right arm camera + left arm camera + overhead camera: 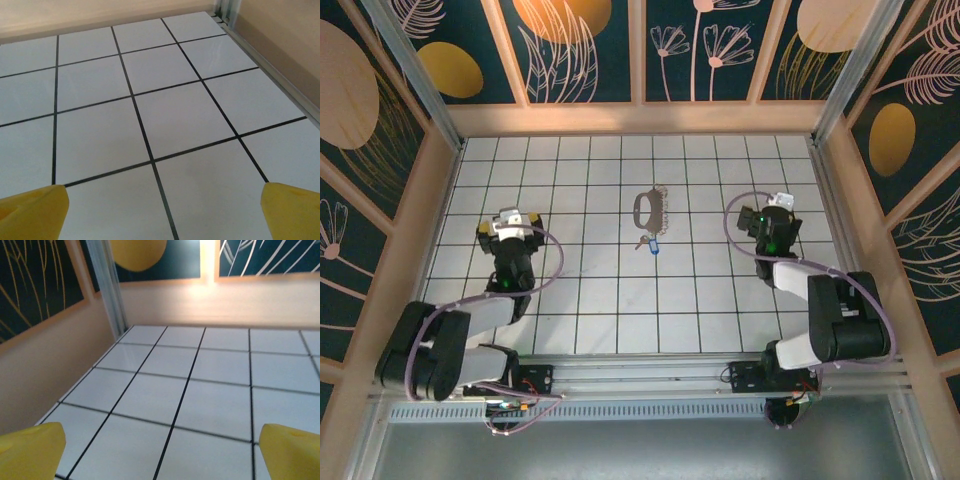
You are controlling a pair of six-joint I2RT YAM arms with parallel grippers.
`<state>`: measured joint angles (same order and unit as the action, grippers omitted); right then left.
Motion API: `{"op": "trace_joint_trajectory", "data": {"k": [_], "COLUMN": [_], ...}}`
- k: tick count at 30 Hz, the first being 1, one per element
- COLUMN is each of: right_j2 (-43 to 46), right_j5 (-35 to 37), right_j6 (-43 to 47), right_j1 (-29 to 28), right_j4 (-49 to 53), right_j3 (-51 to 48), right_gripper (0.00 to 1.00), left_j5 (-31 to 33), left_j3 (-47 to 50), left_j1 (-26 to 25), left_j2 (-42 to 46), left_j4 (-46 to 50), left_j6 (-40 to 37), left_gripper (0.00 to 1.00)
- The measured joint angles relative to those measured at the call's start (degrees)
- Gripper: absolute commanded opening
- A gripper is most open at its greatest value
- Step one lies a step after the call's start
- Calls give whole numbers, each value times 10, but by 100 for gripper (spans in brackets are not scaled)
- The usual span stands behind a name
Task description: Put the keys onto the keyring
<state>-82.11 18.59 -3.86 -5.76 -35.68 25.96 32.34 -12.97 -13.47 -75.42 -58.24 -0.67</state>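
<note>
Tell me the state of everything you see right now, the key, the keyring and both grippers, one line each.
key: lying flat on the table, ungripped, apparently not on the ring.
keyring: lying flat just beyond the key, ungripped; too small to tell whether it is open or closed.
left gripper: open, holding nothing.
right gripper: open, holding nothing.

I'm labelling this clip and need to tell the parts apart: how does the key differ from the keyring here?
The keyring is a pale grey open loop; the key is a thin piece with a bright blue head. The keyring spans more than one tile; the key is shorter than one tile. The key lies just off the keyring's near end. Both lie flat on the tiled table, unheld.
</note>
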Motion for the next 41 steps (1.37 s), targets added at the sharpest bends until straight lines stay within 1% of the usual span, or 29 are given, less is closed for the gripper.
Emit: {"op": "trace_joint_trajectory", "data": {"k": [2, 5, 9, 11, 13, 16, 19, 24, 41], "right_j2": [-4, -5, -11, -19, -44, -61, -62, -62, -62], "right_j5": [-8, -35, -78, -113, -144, -187, -216, -212, -210], "right_j6": [9, 28, 52, 52, 50, 47, 42, 37, 37], "right_j1": [2, 5, 9, 30, 57, 82, 91, 84, 80], "right_j4": [-40, -105, -198, -242, -298, -308, -320, -321, -323], "right_j3": [-32, -67, -100, -113, -127, -129, -129, -128, -128], "right_gripper": [99, 99, 99, 98, 97, 98, 99, 99, 99], "left_j5": [-8, -33, -90, -124, -146, -185, -217, -240, -247], "left_j3": [28, 44, 43, 43, 42, 27, 3, -6, -6], "left_j1": [10, 21, 46, 70, 85, 101, 122, 129, 129], "left_j2": [-29, -63, -72, -75, -99, -117, -118, -118, -118], "left_j4": [-55, -116, -144, -163, -196, -172, -153, -144, -139], "left_j6": [-2, -7, -6, 0, 3, 14, 28, 38, 40], "left_gripper": [99, 99, 99, 99, 99, 99, 99, 99, 99]}}
